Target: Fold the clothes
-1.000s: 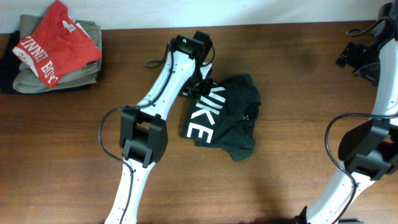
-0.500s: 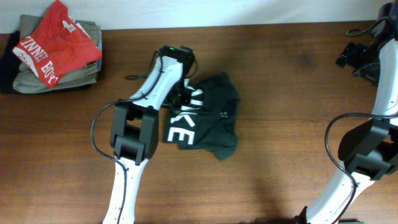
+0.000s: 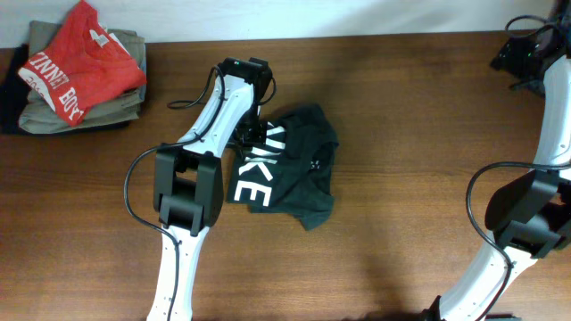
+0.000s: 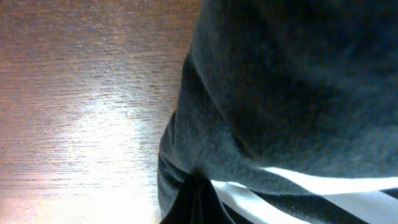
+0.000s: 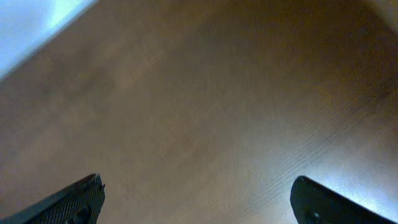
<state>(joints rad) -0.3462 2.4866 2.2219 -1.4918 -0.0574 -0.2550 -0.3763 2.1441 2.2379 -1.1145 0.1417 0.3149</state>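
Black shirt [image 3: 294,169]: lies crumpled on the table [image 3: 428,178], a little left of centre, unfolded. The cloth is bunched in loose ridges. White letters [image 3: 252,174] face up along its left side, reading down the garment. One corner trails toward the near edge.

Left gripper [image 3: 254,132]: down at the far-left edge of the shirt, beside the top of the letters. Its wrist view is filled with dark cloth and a white stripe, with bare wood to the left. A tuck of the cloth is drawn into the dark fingertips at the bottom of that view. Finding: clenched on the shirt's edge.

Right gripper [image 5: 198,198]: at the far right corner of the table, well apart from the shirt. Both fingertips stand wide apart over bare wood with nothing between them. Finding: released, holding nothing.

Other items: a red shirt [image 3: 80,58] sits on a khaki pile [image 3: 53,111] at the far left corner, well apart from the black shirt.
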